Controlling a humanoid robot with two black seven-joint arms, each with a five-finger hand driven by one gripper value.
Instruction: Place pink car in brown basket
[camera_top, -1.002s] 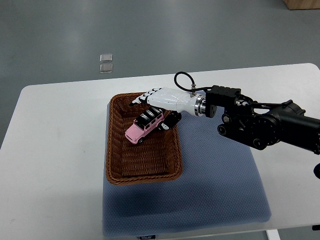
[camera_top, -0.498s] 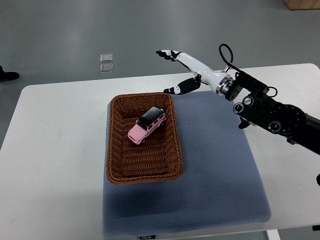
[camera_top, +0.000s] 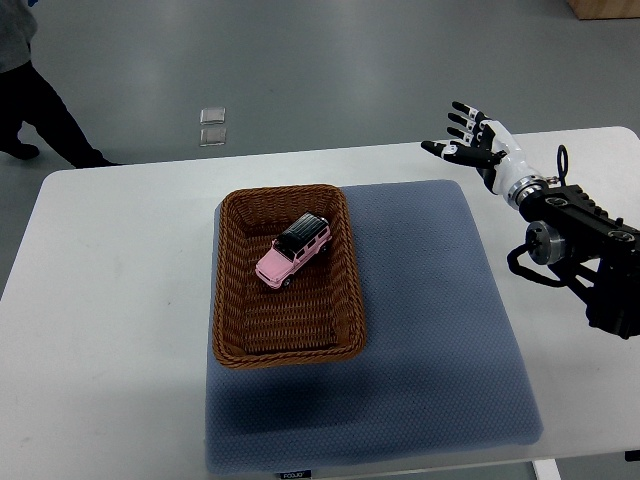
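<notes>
Right hand (camera_top: 478, 146) hovers empty with its fingers spread wide, well apart from the pink car (camera_top: 293, 251). That car lies on its wheels inside the brown basket (camera_top: 226, 310), in the basket's far half, its long axis running diagonally from near-left to far-right; which end is the front cannot be told, though the black roof section sits toward the far-right end. The basket stands on the left part of a blue mat (camera_top: 430, 330) spread over the white table (camera_top: 110, 330). From the car, the hand lies far to the right and farther from the robot, above the table's far right edge, fingertips pointing left and away, its dark forearm entering from the picture's right edge. A person's legs (camera_top: 40, 110) show at the top left corner.
</notes>
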